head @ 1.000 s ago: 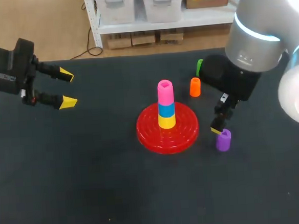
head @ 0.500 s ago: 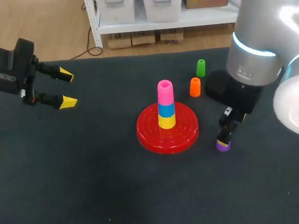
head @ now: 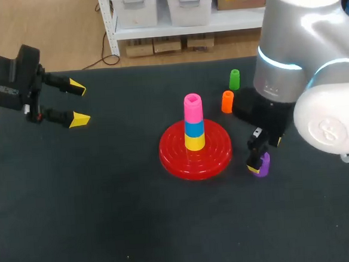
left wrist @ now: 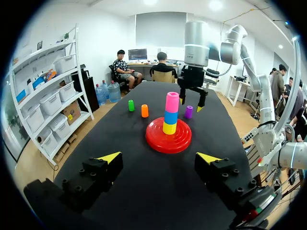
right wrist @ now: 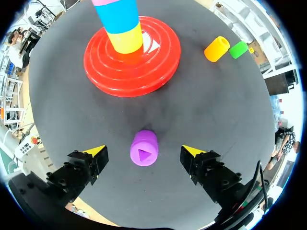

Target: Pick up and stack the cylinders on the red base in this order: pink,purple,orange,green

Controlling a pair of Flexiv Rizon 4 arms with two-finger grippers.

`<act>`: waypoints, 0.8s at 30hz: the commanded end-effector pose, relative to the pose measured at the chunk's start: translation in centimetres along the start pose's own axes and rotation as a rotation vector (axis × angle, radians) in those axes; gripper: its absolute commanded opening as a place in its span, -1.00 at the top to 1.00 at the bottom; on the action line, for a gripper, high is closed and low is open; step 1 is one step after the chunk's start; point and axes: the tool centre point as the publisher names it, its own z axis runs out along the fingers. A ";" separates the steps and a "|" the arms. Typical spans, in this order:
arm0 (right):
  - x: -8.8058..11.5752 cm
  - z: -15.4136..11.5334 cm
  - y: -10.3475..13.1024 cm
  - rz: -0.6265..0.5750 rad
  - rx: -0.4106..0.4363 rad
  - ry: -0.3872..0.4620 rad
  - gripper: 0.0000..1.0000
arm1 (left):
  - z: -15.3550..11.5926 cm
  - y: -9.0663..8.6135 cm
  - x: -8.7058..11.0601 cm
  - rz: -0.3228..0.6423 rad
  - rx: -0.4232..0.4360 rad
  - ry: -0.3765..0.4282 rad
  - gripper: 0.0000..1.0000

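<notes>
Seen from above, a dark table (head: 109, 231) with a red base (head: 171, 158) at its middle. On the base's peg stand three cylinders: yellow (head: 194, 142) at the bottom, blue (head: 193, 129) above it, and pink (head: 192, 108) on top. The pink step therefore looks done, and three colours are left.

The purple cylinder (head: 262, 165) stands upright on the table at about 4 o'clock from the base, just beside its rim. The right gripper (right wrist: 144, 151) hangs over it with its fingers spread, one yellow tip on each side and neither touching, so nothing is grasped yet. Purple appears to be the next piece to grasp.

The orange cylinder (head: 227, 101) stands at about 1 o'clock from the base, and the green cylinder (head: 234, 79) is beyond it in the same direction, nearer the table's far edge. Both are untouched.

The left gripper (head: 77, 103) is well apart at about 10 o'clock, near the left edge, with its fingers released and empty.

Bare table stretches from 5 o'clock round to 9 o'clock. The right arm's bulk crowds the 3 o'clock side. Any piece carried to the stack must probably rise above the pink top.
</notes>
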 end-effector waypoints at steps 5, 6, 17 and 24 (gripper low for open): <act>-0.2 0.1 0.0 0.008 0.001 0.006 -0.84 | 0.0 -0.1 0.1 0.002 -0.003 -0.003 -1.00; -0.2 0.1 0.0 0.009 0.001 0.007 -0.82 | 0.0 -0.1 0.1 0.002 -0.003 -0.003 -1.00; -0.3 0.2 -0.1 0.014 -0.003 0.018 -0.59 | 0.0 -0.1 0.1 0.002 -0.003 -0.003 -1.00; -0.3 0.4 0.1 0.015 -0.006 0.024 -0.54 | 0.0 -0.1 0.1 0.002 -0.003 -0.003 -1.00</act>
